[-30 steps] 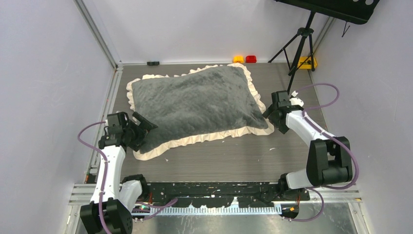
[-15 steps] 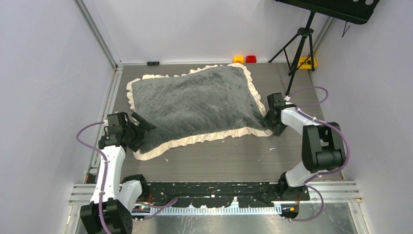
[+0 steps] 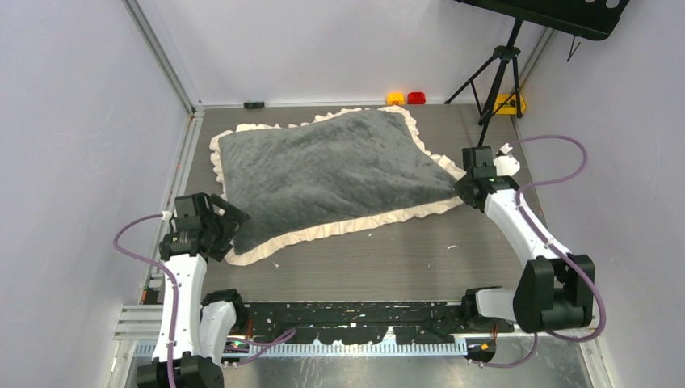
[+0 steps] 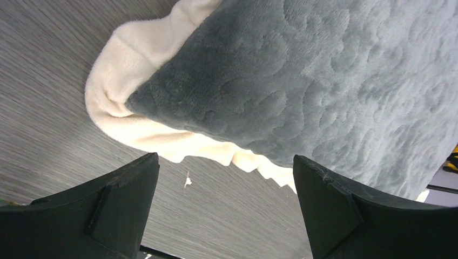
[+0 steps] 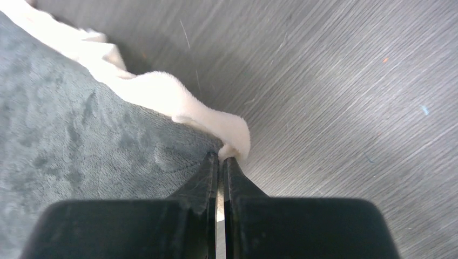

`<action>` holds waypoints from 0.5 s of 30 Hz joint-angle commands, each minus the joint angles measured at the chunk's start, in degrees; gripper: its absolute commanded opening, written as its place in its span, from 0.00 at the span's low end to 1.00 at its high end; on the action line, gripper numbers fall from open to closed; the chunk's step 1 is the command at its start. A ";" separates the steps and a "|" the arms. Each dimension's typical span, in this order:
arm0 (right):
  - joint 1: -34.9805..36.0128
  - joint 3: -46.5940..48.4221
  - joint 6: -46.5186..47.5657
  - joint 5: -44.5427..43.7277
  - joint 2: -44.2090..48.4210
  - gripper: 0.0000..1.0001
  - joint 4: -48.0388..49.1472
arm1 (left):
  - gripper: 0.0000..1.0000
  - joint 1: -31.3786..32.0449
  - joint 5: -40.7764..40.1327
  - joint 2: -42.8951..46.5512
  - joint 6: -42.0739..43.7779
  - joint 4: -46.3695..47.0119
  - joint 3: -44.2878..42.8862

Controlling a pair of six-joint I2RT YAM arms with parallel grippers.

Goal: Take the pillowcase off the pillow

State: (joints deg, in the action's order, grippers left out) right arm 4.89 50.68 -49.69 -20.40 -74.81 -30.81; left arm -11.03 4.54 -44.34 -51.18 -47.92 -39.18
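The pillowcase (image 3: 331, 174) lies across the table (image 3: 363, 259), fuzzy dark grey face up, with a ruffled cream frill all round. The pillow is hidden inside it. My right gripper (image 3: 462, 184) is shut on the cream frill at the cover's right corner; in the right wrist view the fingers (image 5: 221, 156) pinch a fold of frill (image 5: 237, 137) beside the grey fabric (image 5: 81, 135). My left gripper (image 3: 230, 222) stands open just off the near-left corner. In the left wrist view its jaws (image 4: 224, 159) are wide apart over bare table, the grey cover (image 4: 324, 70) beyond them.
A black tripod (image 3: 493, 81) stands at the back right beside a yellow block (image 3: 510, 103). Small orange (image 3: 395, 98) and red (image 3: 416, 98) items sit at the back edge. A black rail (image 3: 363, 314) runs along the near edge. Walls close in left and right.
My right gripper has shut on the frill at the right corner and drawn it out to the right and back. My left gripper has backed slightly toward the near edge, still open.
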 commanded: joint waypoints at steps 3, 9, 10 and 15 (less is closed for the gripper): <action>-1.41 2.08 -4.57 -10.25 8.86 0.00 -2.76 | 0.94 0.01 4.95 0.53 -4.53 3.58 5.06; -1.45 0.14 -3.47 -11.15 17.68 0.00 -2.77 | 0.86 4.08 9.90 -6.10 -8.17 17.02 9.91; -1.40 -0.38 -3.33 -11.20 19.24 0.00 -2.77 | 0.86 5.74 9.44 -7.80 -8.26 19.05 9.56; -1.40 -4.07 -2.96 -10.05 25.68 0.00 -1.57 | 0.88 16.30 5.11 -18.69 -9.34 26.69 5.48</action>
State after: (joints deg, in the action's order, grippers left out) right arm 4.21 48.71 -52.66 -26.50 -53.23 -33.52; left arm -1.02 11.00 -57.04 -58.61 -32.80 -29.65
